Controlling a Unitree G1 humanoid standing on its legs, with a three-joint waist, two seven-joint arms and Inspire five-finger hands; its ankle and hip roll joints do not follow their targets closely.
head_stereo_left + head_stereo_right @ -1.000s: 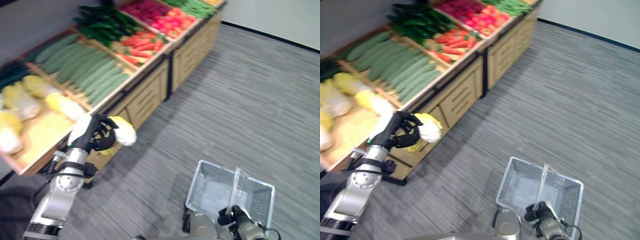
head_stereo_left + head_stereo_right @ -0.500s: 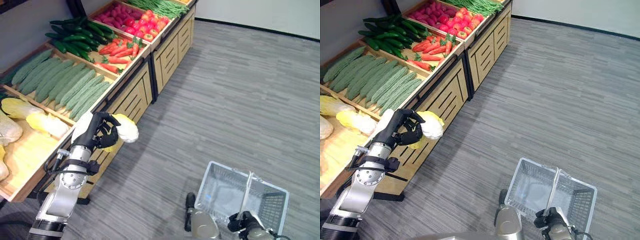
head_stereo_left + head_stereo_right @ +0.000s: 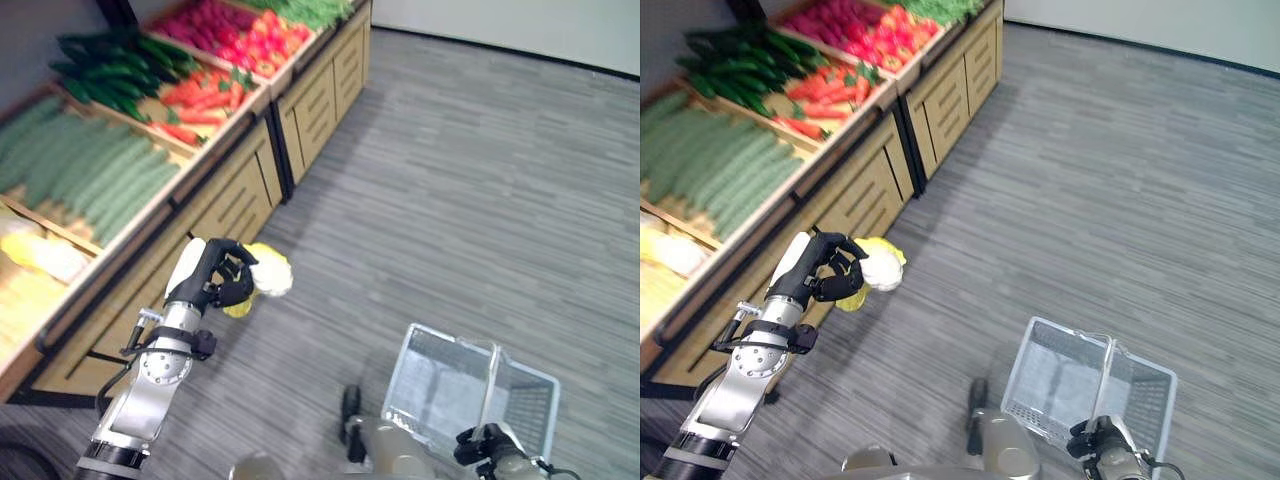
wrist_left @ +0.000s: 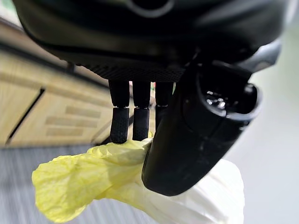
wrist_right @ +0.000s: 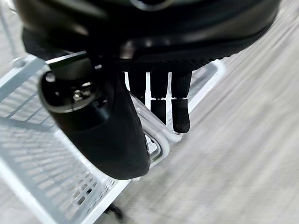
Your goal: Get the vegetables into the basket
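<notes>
The wooden produce stand point(image 3: 215, 185) ran along the robot's left, its bins holding pale green bitter gourds point(image 3: 85, 180), dark cucumbers point(image 3: 110, 65), carrots point(image 3: 200, 100) and tomatoes point(image 3: 235, 40). Grey plank floor point(image 3: 480, 200) took up the rest of the scene. The light grey plastic basket point(image 3: 1060, 380) hung low at the robot's right side, empty as far as the head views showed, carried by its handle point(image 5: 156, 128), around which the right hand point(image 3: 1095, 445) had its fingers point(image 5: 180, 114) curled. The left hand point(image 3: 215, 280) was out in front of the stand's lower drawers, fingers point(image 4: 126, 123) and thumb clamped on a napa cabbage point(image 3: 262, 280), its yellow leaves trailing below the palm and its white stalk end pointing toward the open floor. Cabbage and basket were well apart, with bare floor between them.

The main risk looked to be the carry across that gap: the grip seemed to sit on soft leaf rather than firm stalk, so a quick swing could tear the leaves or let the head slip out onto the floor. A release short of the rim, or a swinging basket, could also send the cabbage down beside it.
</notes>
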